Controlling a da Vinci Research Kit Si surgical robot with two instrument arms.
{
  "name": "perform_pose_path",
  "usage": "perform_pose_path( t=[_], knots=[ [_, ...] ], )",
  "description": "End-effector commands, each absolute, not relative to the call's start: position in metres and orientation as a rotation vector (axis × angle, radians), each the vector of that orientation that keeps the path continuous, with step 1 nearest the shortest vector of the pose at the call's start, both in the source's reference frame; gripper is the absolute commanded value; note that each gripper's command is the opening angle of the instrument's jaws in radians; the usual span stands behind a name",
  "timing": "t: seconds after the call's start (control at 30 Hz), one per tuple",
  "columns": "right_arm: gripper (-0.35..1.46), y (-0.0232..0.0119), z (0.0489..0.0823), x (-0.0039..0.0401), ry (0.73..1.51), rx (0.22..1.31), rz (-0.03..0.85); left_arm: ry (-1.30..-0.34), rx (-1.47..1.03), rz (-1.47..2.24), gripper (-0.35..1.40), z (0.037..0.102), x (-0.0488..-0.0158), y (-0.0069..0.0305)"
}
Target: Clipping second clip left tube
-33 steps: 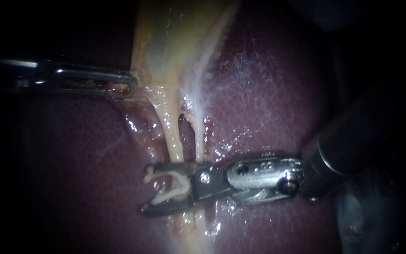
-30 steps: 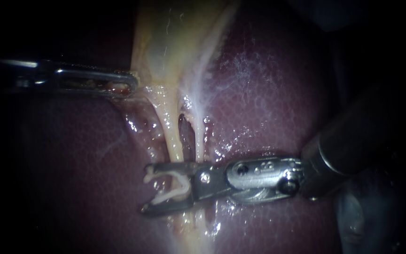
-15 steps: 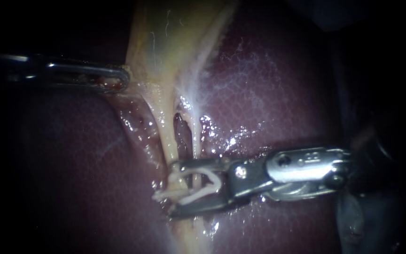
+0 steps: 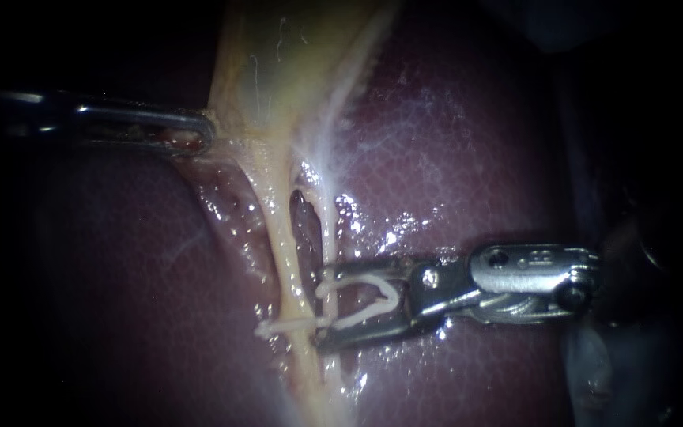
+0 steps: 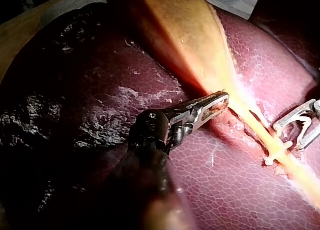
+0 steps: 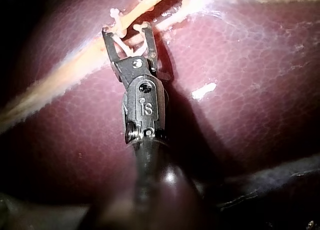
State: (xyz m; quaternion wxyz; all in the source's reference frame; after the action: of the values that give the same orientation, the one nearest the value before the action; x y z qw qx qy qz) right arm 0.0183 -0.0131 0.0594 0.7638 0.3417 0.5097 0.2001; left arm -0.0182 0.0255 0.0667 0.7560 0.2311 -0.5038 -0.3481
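Two pale tubes run down from the yellowish gallbladder (image 4: 278, 63) over the liver (image 4: 452, 158): the thicker left tube (image 4: 278, 229) and the thin right tube (image 4: 328, 229). A white clip (image 4: 282, 324) lies across the left tube, also seen as the clip (image 5: 272, 155) in the left wrist view. My right instrument (image 4: 319, 307) (image 6: 126, 29) carries an open white clip (image 4: 373, 299) between its spread jaws. Its tips stand at the right tube, just right of the left tube. My left instrument (image 4: 203, 130) (image 5: 220, 100) is shut on the gallbladder's edge and holds it out to the left.
Wet, glistening raw tissue (image 4: 231, 213) lies between the left instrument and the tubes. A dark gap (image 4: 303, 209) separates the two tubes. The right instrument's shaft (image 4: 531, 277) lies low over the liver.
My right instrument has drawn back to the right, off the left tube that its jaws straddled. A white clip now shows on that tube. The left instrument keeps its hold.
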Motion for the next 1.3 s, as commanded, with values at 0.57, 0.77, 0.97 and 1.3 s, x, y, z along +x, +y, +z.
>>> perform_pose_path(
  t=[0.57, 0.77, 0.97, 1.3],
  knots=[
    [0.48, -0.0132, 0.0649, 0.0206, 1.152, 0.999, 0.541, -1.099, 0.502, -0.759, -0.35, 0.0669, -0.0183, 0.0255],
    [0.48, -0.0133, 0.0644, 0.0222, 1.166, 1.023, 0.551, -1.099, 0.501, -0.759, -0.35, 0.0670, -0.0183, 0.0255],
    [0.48, -0.0135, 0.0637, 0.0233, 1.191, 1.048, 0.577, -1.098, 0.501, -0.759, -0.35, 0.0670, -0.0184, 0.0256],
    [0.48, -0.0125, 0.0588, 0.0238, 1.267, 1.122, 0.614, -1.098, 0.501, -0.759, -0.35, 0.0670, -0.0184, 0.0256]
  ],
)
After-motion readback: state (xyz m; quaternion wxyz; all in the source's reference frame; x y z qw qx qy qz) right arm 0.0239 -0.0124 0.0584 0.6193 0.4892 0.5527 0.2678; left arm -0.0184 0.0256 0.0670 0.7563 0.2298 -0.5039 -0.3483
